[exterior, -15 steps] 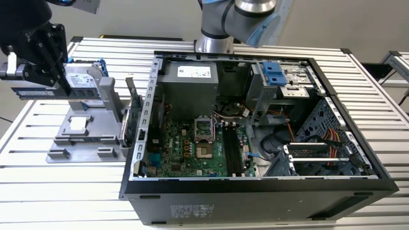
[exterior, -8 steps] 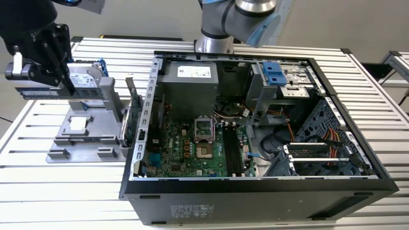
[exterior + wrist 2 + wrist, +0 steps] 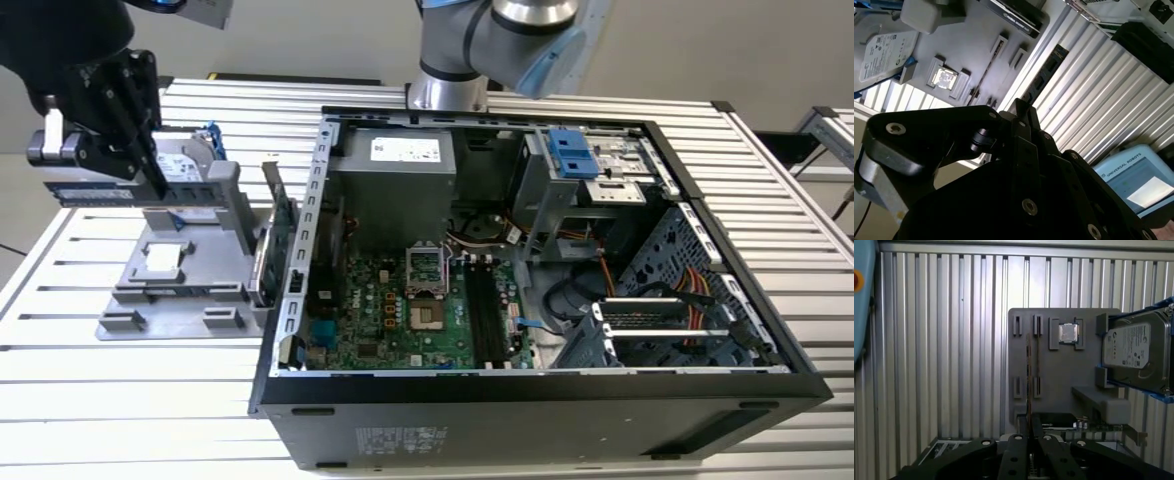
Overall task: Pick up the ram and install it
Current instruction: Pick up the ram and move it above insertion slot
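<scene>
In the exterior view the ram, a slim bluish stick, hangs level in the air above the left part of the grey fixture. My black gripper is shut on it near its middle. In the first wrist view the ram shows edge-on as a thin line running out from between the fingers, over the fixture's slots. The black memory slots lie on the motherboard inside the open computer case, far to the exterior view's right of the gripper.
A silver hard drive in a blue frame stands at the fixture's back. A processor chip sits in a pocket. An upright green card stands between fixture and case. The arm's base rises behind the case.
</scene>
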Controlling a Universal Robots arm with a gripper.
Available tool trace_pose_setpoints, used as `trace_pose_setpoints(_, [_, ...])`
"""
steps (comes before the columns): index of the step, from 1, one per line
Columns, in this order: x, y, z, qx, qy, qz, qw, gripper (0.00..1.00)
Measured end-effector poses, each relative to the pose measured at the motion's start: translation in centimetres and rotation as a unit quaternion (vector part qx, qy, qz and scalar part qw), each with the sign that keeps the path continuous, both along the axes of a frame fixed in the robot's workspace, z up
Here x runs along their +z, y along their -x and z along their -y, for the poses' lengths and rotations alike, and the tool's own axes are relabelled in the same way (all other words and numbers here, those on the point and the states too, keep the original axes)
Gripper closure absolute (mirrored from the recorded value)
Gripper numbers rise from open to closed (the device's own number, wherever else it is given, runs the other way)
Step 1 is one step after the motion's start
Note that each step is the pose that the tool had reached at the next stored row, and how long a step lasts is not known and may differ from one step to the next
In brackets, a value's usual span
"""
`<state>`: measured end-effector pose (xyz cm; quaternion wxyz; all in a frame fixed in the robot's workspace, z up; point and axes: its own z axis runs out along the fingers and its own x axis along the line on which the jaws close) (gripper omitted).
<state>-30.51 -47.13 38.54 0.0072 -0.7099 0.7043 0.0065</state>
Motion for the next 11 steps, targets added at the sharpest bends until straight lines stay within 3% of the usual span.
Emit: trace_pose_setpoints(11, [0.00, -1.22, -0.18, 0.000, 0.0000, 0.0000, 1.0000, 1.00])
